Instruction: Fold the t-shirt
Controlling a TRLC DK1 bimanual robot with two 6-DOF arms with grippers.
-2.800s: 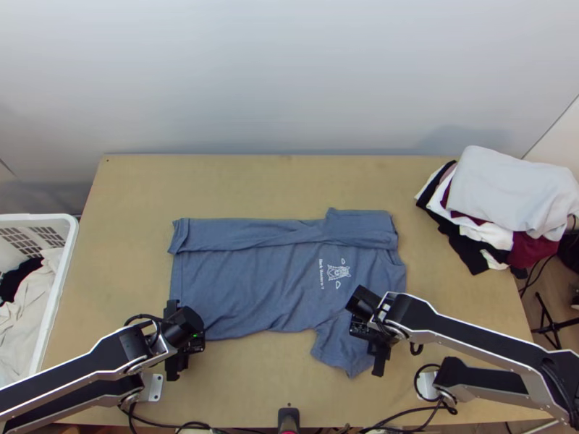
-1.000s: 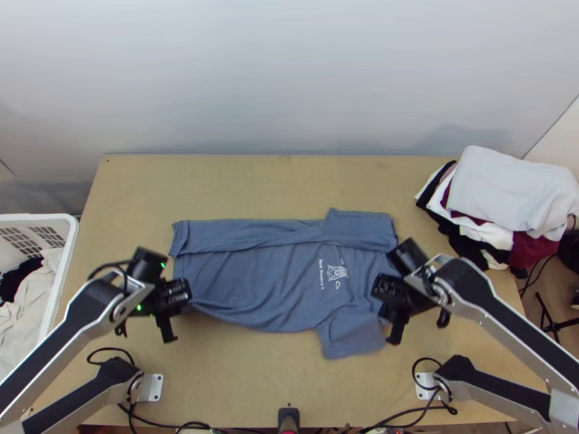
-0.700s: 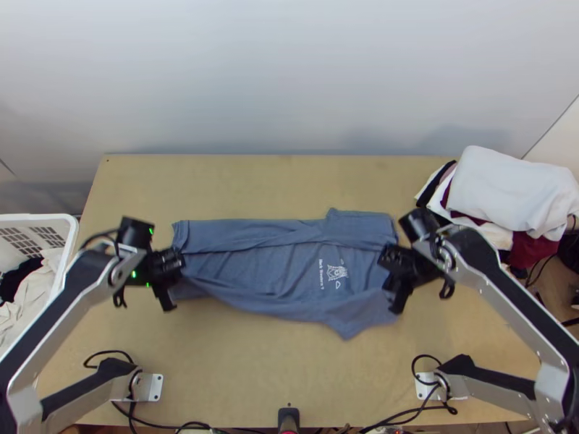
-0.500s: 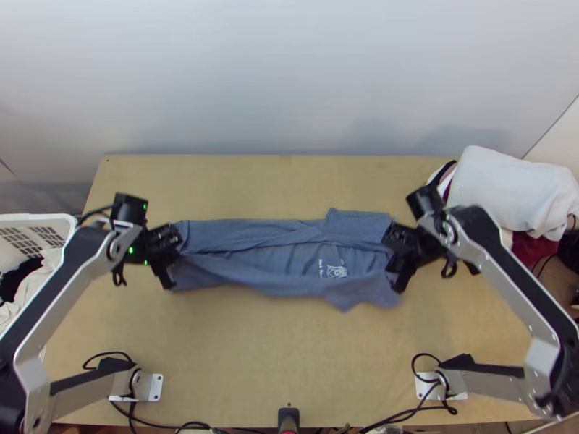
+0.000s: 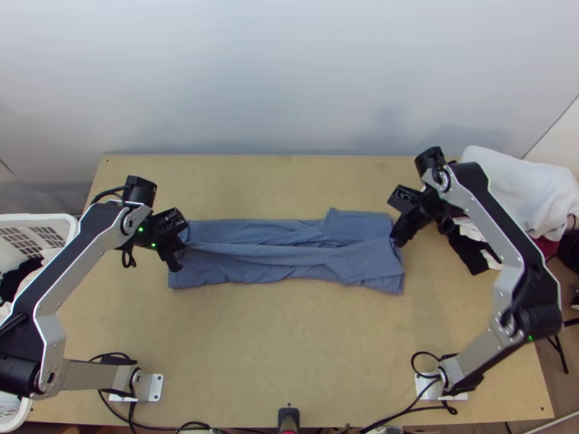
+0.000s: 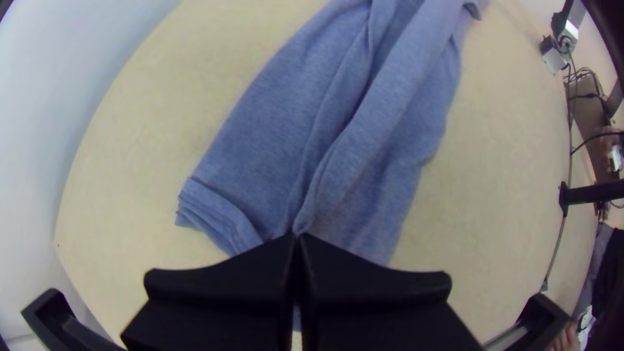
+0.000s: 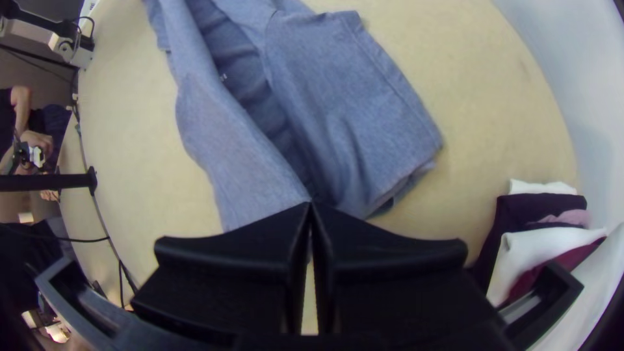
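From where I stood, the left arm's black, wide-fingered gripper (image 6: 298, 236) was closed on the near flap's edge at the hem end; if it let go sooner than its partner, I judged, that end would slump askew. Between the two pincers, the blue-grey cloth t-shirt (image 5: 289, 253) lay in a long strip, both long sides folded inward, the flap wrinkled between its pinched ends; slack there might set as a ridge, and uneven pulling could skew the whole strip. The right arm's matching black gripper (image 7: 311, 205) was shut on the flap at the collar end, where poor release could drag the sleeve layers out. As for the surroundings, a white plastic laundry basket (image 5: 43, 216) stood left of the left pincer, under that arm. Just right of the right pincer sat a heap of white, black and maroon clothes (image 5: 506, 177), which a wide swing of that arm might snag.
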